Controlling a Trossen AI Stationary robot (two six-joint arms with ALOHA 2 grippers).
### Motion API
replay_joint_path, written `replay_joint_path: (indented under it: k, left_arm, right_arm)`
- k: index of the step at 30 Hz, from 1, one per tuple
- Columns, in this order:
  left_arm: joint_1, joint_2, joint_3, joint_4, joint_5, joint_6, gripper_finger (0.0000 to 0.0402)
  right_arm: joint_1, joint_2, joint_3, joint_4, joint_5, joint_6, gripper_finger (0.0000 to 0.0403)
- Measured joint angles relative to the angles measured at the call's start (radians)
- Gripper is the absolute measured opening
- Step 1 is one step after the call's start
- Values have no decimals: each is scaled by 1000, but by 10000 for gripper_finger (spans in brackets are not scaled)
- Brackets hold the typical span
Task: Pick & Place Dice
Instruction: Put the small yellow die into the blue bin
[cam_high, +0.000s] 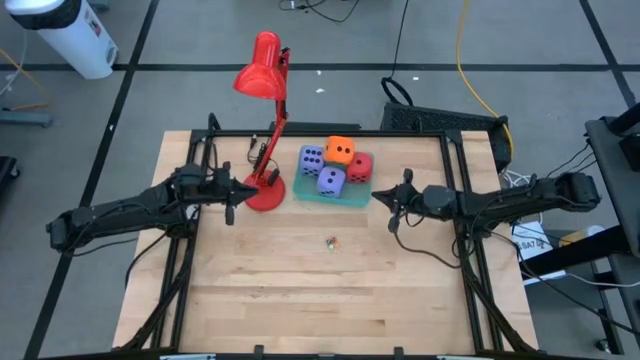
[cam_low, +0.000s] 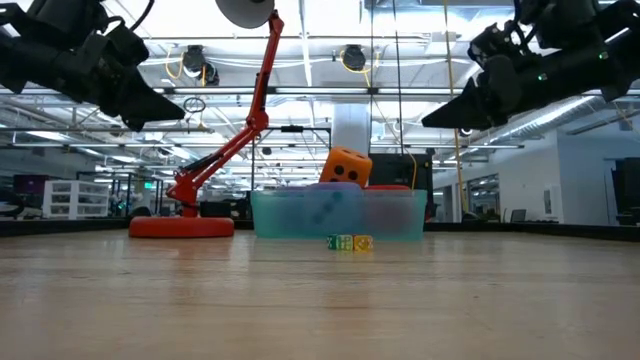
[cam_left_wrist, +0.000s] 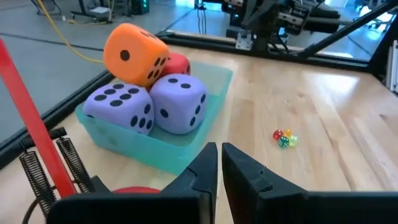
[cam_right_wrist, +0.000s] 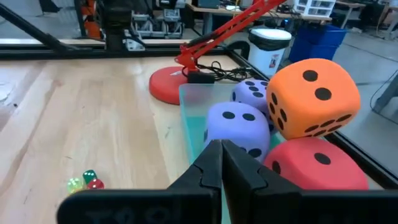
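A teal tray (cam_high: 352, 200) stands at the table's far middle and holds four dice. Two purple-blue dice (cam_high: 311, 158) (cam_high: 331, 181) and a red die (cam_high: 360, 167) rest in it, and the orange die (cam_high: 340, 150) sits tilted on top of them. They also show in the left wrist view (cam_left_wrist: 134, 53) and the right wrist view (cam_right_wrist: 311, 96). My left gripper (cam_high: 230, 196) hovers left of the tray, shut and empty (cam_left_wrist: 219, 165). My right gripper (cam_high: 392, 202) hovers right of the tray, shut and empty (cam_right_wrist: 221, 158). Both are well above the table in the low view.
A red desk lamp stands with its round base (cam_high: 265, 194) just left of the tray, its arm leaning over the far edge. A cluster of tiny coloured dice (cam_high: 329, 241) lies on the wood near the table's middle. Bare wood stretches toward the near edge.
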Motion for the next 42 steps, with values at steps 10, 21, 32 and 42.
replay_joint_path:
  k: [10, 21, 32, 42]
  left_arm:
    - [-2, 0, 0, -17, 17, -81, 31]
    - [-60, -1, 0, -40, -50, -76, 31]
    - [-101, 0, 0, -35, -172, -42, 31]
    - [-104, 0, 0, 9, -316, 42, 31]
  right_arm:
    - [3, 15, 0, -4, -3, 105, 2]
    - [222, 118, 36, 79, 82, 82, 3]
    - [259, 238, 192, -99, 158, 154, 28]
    - [237, 443, 339, -72, 153, 98, 113]
